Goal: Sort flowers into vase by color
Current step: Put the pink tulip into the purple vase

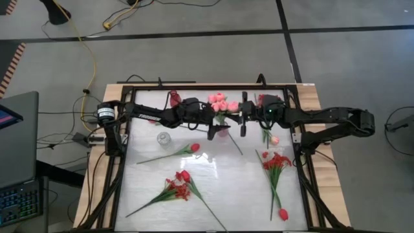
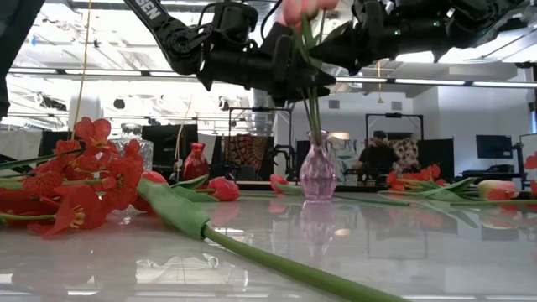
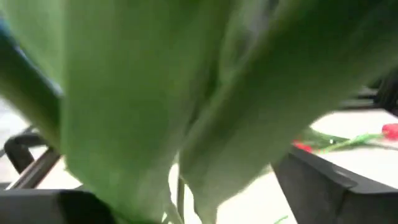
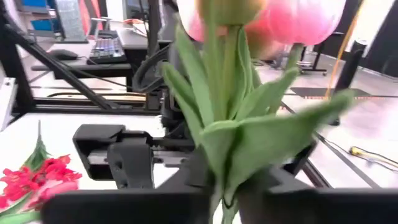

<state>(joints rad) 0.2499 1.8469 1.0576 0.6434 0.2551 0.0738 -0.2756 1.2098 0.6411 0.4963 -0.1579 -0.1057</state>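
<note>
Standing at the back centre of the table: pink vase [image 2: 318, 172], holding a bunch of pink tulips [image 1: 222, 103] whose stems run down into its neck.

Left gripper [image 1: 213, 128]: level with the tulip stems on their left side, fingers spread apart; its own camera is filled with green leaves [image 3: 155, 93], and I cannot tell whether it grips any stem.

Right gripper [image 1: 244, 122]: on the opposite side of the same bunch, fingers drawn in close around the stems below the blooms.

Loose on the tabletop: red tulip [image 1: 195, 148] left of centre; red spray [image 1: 180, 187] at front left; second red spray [image 1: 277, 161] at right; single red tulip [image 1: 283, 214] at front right; clear glass vase [image 1: 163, 138] at left; red vase [image 1: 173, 99] at back left.
</note>
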